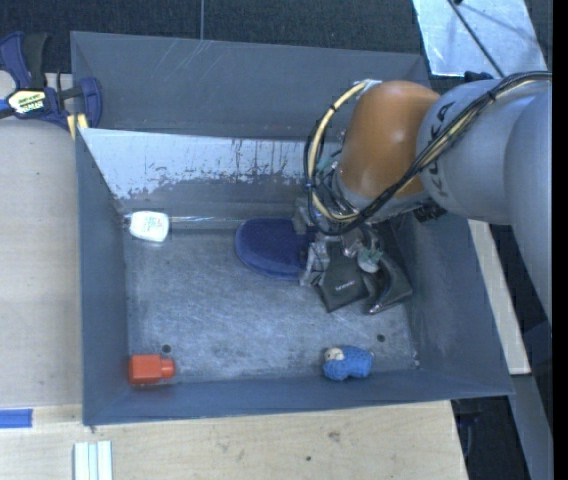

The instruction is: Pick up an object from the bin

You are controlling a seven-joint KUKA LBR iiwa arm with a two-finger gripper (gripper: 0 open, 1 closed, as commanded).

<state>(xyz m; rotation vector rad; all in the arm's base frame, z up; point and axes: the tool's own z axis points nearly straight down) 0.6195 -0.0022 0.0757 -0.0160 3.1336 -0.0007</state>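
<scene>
My gripper (364, 302) is down near the bin floor in the right half of the bin. Its two black fingers (341, 288) stand apart, so it is open, and nothing shows between them. Just left of it, touching or nearly touching its side, lies a dark blue rounded thing (268, 248) shaped like a flat cap, close to the back wall. A small blue lumpy toy with a pale end (348, 363) lies in front of the gripper by the front wall.
A white rounded thing (149, 227) rests at the back left corner. A red-orange block (150, 369) sits at the front left corner. The arm with its orange cover and cables hangs over the bin's right back part.
</scene>
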